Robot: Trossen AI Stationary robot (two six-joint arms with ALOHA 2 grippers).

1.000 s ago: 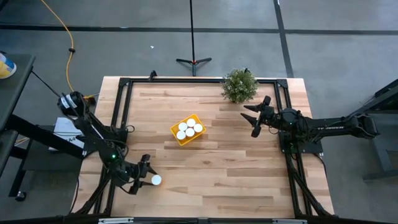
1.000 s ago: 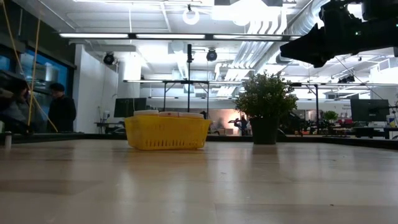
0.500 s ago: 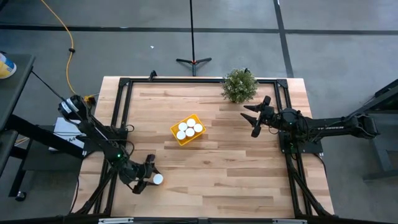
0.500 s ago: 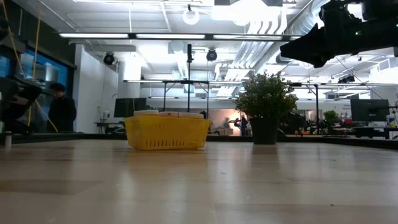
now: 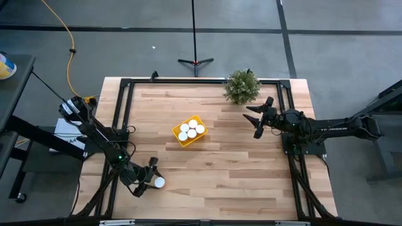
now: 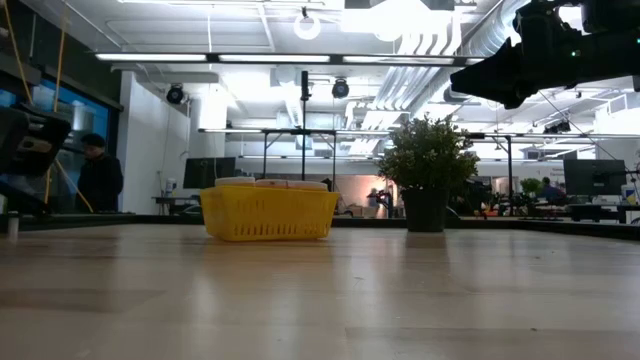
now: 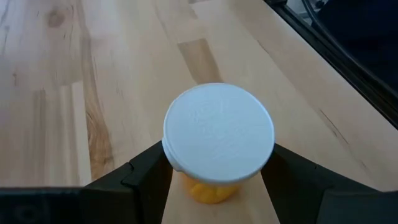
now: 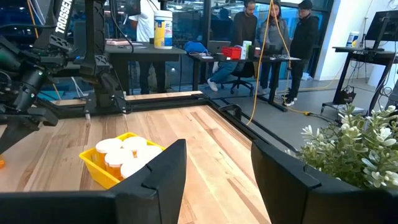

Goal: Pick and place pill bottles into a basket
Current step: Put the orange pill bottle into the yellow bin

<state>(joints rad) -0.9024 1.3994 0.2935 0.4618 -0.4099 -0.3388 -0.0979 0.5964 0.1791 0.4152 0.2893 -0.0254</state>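
Left gripper (image 5: 149,181) low at table (image 5: 239,163) front-left corner, jaws grasping 1 upright pill bottle (image 7: 217,138) below its white cap. Yellow basket (image 5: 178,137) mid-table, holding 5 bottles (image 5: 191,130). Right gripper (image 5: 254,119) raised beside plant (image 5: 242,85), jaws apart, holding nothing.

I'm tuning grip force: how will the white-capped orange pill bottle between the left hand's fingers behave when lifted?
The small white-capped orange plastic pill bottle looks rigid and probably light. Its smooth round body may slip or twist between the left hand's fingers. If dropped sideways, it would likely roll.
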